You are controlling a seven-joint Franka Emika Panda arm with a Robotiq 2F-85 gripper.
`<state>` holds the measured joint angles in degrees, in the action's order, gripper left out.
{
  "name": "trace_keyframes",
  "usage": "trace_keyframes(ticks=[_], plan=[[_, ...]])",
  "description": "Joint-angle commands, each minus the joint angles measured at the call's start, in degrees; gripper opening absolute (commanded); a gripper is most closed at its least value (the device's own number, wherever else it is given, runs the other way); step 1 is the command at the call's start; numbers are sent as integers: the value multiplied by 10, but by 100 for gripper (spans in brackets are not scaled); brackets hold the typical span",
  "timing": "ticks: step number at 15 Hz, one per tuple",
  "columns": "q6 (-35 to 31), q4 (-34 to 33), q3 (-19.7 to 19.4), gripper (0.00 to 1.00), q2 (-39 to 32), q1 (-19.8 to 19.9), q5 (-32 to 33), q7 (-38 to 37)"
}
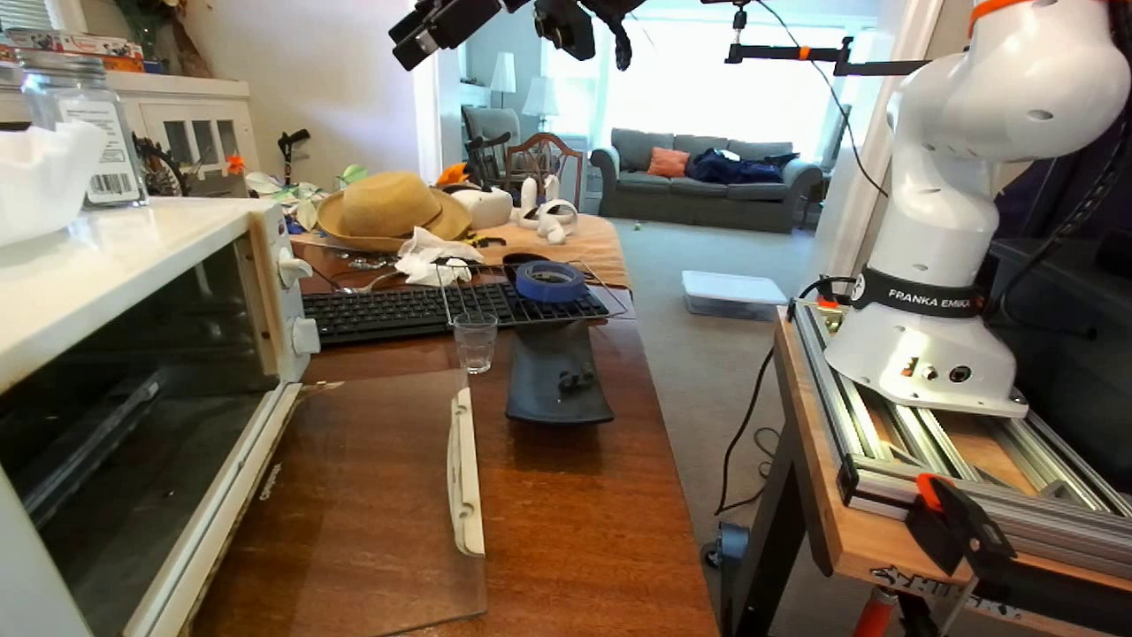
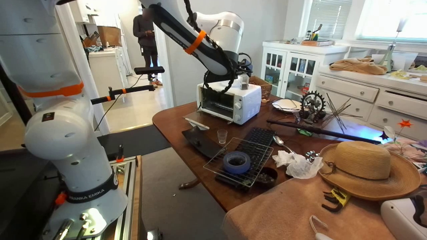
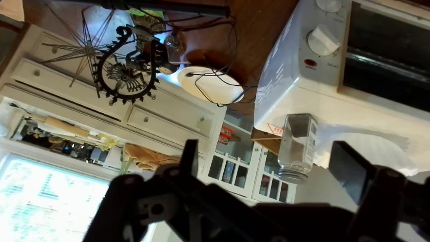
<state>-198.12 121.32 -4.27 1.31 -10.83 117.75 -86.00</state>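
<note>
Standing atop a toaster oven (image 3: 336,80), glass jar (image 3: 297,148), apparently beyond hand (image 3: 269,161), fingers (image 3: 351,173) apart

Smooth glass jar (image 3: 297,144), glossy wood table (image 1: 584,513)

The wooden table (image 1: 584,531) carries a white toaster oven (image 2: 245,100). Just beside the oven's knob end lies a black keyboard (image 2: 259,137); near the oven's front, a clear glass (image 2: 222,136) and a black curved tray (image 2: 207,143). Well apart from it, a peach towel (image 2: 277,206) seems to cover the wood.
</note>
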Motion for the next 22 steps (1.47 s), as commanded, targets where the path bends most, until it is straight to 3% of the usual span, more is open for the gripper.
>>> trace_keyframes(ticks=[1, 6, 12, 16, 22], plan=[[-10, -20, 3, 100, -24, 0, 32, 24], [-46, -122, -6, 100, -90, 11, 2, 102], [-160, -324, -6, 100, -264, 17, -3, 121], [-196, -440, -14, 100, -357, -18, 24, 80], [-183, -497, -6, 100, -387, -72, 13, 78]])
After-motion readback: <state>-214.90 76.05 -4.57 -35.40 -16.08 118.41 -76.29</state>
